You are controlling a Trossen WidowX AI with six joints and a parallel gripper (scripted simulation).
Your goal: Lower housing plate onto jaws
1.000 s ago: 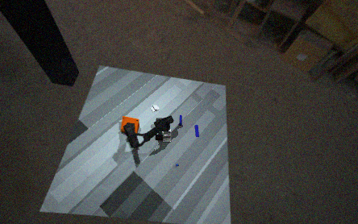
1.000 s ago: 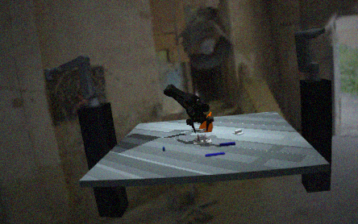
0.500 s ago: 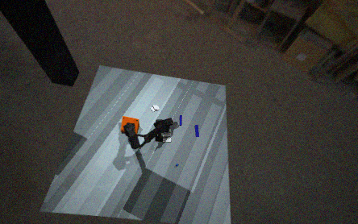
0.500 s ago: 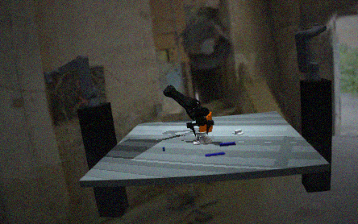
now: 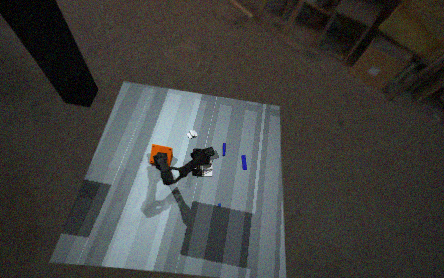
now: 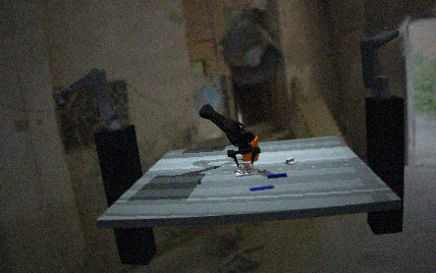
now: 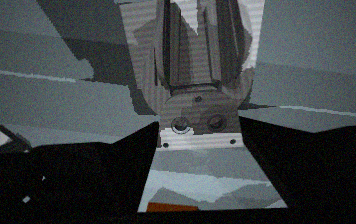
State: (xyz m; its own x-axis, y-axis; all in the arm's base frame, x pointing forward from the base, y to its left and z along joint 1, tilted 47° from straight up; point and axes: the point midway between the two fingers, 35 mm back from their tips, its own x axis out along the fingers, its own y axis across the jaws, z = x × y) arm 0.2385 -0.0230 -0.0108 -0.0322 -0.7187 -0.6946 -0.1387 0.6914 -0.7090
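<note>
Blue bars (image 5: 244, 162) (image 6: 261, 188); orange block (image 5: 158, 150) (image 6: 251, 151); tabletop (image 5: 262, 190) (image 6: 339, 191) striped (pale and dark grey).

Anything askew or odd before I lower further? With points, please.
Nothing plainly askew or damaged: the grey metal housing plate (image 7: 200, 110) sits between the black gripper's fingers, and two blue bars (image 5: 224, 149) (image 5: 244, 162) (image 6: 277, 175) (image 6: 261, 188) lie apart from it. Its seating I cannot tell.

No readable text, brand, number or sign anywhere in top, exterior or wrist view. Tabletop (image 5: 150, 200) (image 6: 304, 196) (image 7: 40, 95) shows stripes and darker patches only, no letters. Orange block (image 5: 161, 149) (image 6: 255, 142) (image 7: 172, 207) and blue pieces (image 5: 244, 162) (image 6: 261, 188): no legible marking.
</note>
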